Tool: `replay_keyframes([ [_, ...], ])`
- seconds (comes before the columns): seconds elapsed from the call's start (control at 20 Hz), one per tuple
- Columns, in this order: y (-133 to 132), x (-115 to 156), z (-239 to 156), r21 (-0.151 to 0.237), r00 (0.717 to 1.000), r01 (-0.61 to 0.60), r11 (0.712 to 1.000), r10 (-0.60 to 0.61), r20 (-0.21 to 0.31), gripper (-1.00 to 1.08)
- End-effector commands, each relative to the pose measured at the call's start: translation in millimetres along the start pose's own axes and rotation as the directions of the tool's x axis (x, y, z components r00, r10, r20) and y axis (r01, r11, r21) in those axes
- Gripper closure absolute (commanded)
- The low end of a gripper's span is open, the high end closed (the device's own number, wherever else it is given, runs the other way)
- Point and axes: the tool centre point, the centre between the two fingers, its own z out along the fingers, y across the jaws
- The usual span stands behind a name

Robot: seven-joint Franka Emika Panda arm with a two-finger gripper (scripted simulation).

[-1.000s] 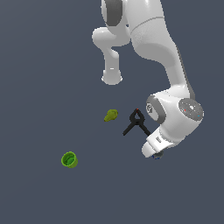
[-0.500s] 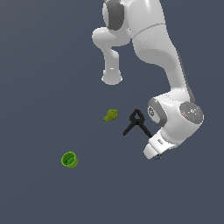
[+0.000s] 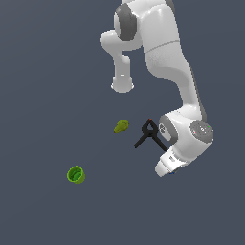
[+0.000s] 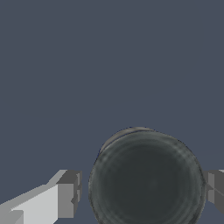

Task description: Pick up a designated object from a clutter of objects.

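In the wrist view the dark-grey-topped round can [image 4: 146,175] lies between my gripper's [image 4: 142,191] two fingers. One finger [image 4: 70,194] stands a small gap off the can's side and the other [image 4: 214,188] is at its opposite edge. The jaws are open around the can. In the exterior view my gripper [image 3: 165,171] points down at the floor and the hand hides the can. The black A-shaped clamp [image 3: 149,134] lies just beside the hand. The yellow-green pear-shaped lump [image 3: 121,126] and the bright green cup [image 3: 75,174] lie further toward the exterior view's left.
The arm's white base link [image 3: 122,85] stands behind the clutter. The floor is a plain dark grey surface [image 3: 48,95]. The clamp's legs reach close to the wrist.
The hand has shifted slightly down and toward the exterior view's left over the can. The clamp, the pear-shaped lump and the cup have not moved.
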Motion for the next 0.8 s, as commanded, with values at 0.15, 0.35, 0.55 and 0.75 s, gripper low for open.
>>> replay_keyframes([
  [0.15, 0.2, 1.5, 10.5, 0.000, 1.000, 0.000, 1.000, 0.000, -0.001, -0.92],
  [0.35, 0.2, 1.6, 10.4, 0.000, 1.000, 0.000, 1.000, 0.000, -0.001, 1.08],
  [0.55, 0.2, 1.6, 10.4, 0.000, 1.000, 0.000, 1.000, 0.000, -0.001, 1.08],
  [0.75, 0.6, 1.2, 10.2, 0.000, 1.000, 0.000, 1.000, 0.000, 0.000, 1.08],
])
